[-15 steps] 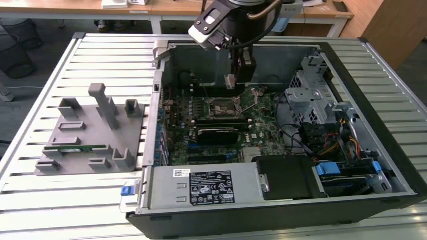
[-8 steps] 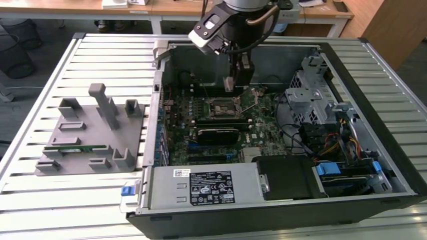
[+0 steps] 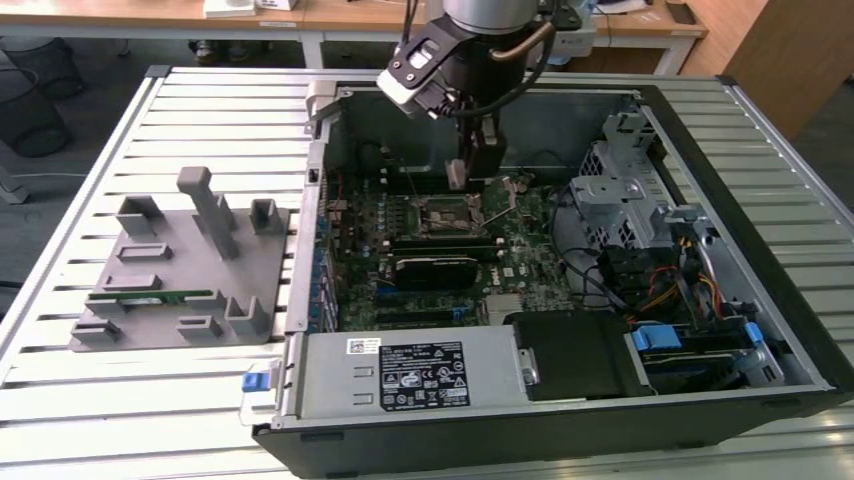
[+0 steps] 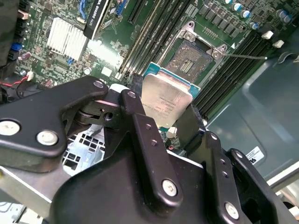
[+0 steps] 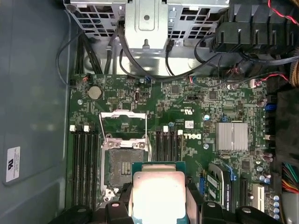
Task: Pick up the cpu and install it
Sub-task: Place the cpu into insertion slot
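Observation:
The cpu [image 4: 163, 99], a flat square chip with a silvery top and a thin green edge, hangs over the motherboard with my gripper [image 4: 167, 122] shut on it, one black finger [image 4: 138, 122] on each side. In the exterior view the gripper [image 3: 467, 176] stands inside the open computer case, just above the bare cpu socket [image 3: 447, 211], with the cpu [image 3: 455, 175] at its tip. In the first wrist view the cpu [image 5: 159, 193] sits beside the open socket [image 5: 125, 163], partly overlapping its edge. The socket's metal load plate [image 5: 124, 122] is flipped up.
Memory slots [image 5: 84, 163] flank the socket. A silver heatsink [image 5: 232, 136] sits on the board and a black card [image 3: 434, 270] lies near the socket. A drive cage [image 3: 621, 195] and cables [image 3: 667, 295] fill the exterior view's right. A grey fixture tray [image 3: 174, 310] holds a green memory stick [image 3: 154, 297].

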Controlling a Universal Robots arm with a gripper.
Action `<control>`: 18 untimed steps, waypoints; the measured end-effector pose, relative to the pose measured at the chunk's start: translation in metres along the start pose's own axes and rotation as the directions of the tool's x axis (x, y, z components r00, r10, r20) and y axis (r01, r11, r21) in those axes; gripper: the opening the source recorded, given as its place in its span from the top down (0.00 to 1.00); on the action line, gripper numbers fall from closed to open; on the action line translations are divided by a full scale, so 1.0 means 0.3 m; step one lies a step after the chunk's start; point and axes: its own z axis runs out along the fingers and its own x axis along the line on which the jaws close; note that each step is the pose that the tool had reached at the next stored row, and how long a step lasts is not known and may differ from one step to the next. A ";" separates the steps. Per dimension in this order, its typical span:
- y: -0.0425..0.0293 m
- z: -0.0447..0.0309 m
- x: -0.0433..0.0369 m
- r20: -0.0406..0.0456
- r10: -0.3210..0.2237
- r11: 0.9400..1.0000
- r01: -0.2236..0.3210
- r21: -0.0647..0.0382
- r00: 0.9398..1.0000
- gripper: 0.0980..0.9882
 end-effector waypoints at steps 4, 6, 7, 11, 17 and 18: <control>-0.001 0.014 0.000 0.000 0.000 1.000 0.000 0.000 1.000 0.51; -0.001 0.021 0.000 0.000 0.000 1.000 0.000 0.001 1.000 0.51; -0.001 0.024 0.000 0.000 0.000 1.000 0.000 0.001 1.000 0.51; -0.002 0.035 0.000 0.000 0.000 1.000 0.000 0.001 1.000 0.51; -0.002 0.048 0.000 0.000 0.000 1.000 0.000 0.001 1.000 0.51; -0.003 0.051 0.000 0.000 0.000 1.000 0.000 0.001 1.000 0.51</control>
